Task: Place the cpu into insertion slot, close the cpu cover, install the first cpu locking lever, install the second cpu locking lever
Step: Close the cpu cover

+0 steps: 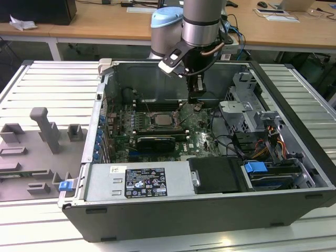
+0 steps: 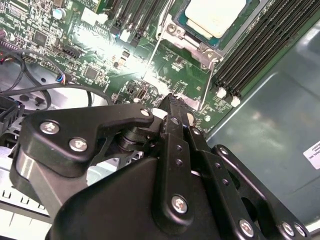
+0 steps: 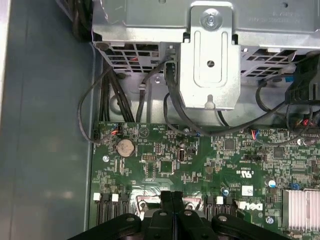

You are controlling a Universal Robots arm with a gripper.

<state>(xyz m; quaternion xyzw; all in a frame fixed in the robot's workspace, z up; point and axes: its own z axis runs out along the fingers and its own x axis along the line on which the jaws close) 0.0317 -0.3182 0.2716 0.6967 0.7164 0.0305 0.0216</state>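
The cpu (image 1: 161,119) lies flat in the insertion slot (image 2: 206,54) near the middle of the green motherboard (image 1: 202,137), its pale metal top (image 2: 216,14) facing up. It is square, so it has no long axis. Its edges run parallel to the long memory slots (image 2: 260,45) that flank it on two sides. The silvery cpu cover (image 2: 175,31) frames it, but whether the cover is fully pressed down cannot be told. From the socket's corner, one thin metal lever (image 2: 152,57) and a second lever (image 2: 206,85) reach out over the board toward the gripper (image 2: 172,102).

The gripper hangs just above the board, beside the socket on the exterior view's right (image 1: 195,105). Its fingers (image 3: 166,200) are pressed together with nothing visible between them. In the second wrist view its black body hides the nearer part of the board.

Farther out are a coin battery (image 3: 125,147), a long black card (image 1: 156,142) on the socket's near side, and black cables (image 3: 100,100) looping up to the metal drive cage (image 3: 210,50). The open computer case (image 1: 210,220) lies on a ribbed bench (image 1: 47,84), with a grey moulded tray (image 1: 37,147) on the exterior view's left.
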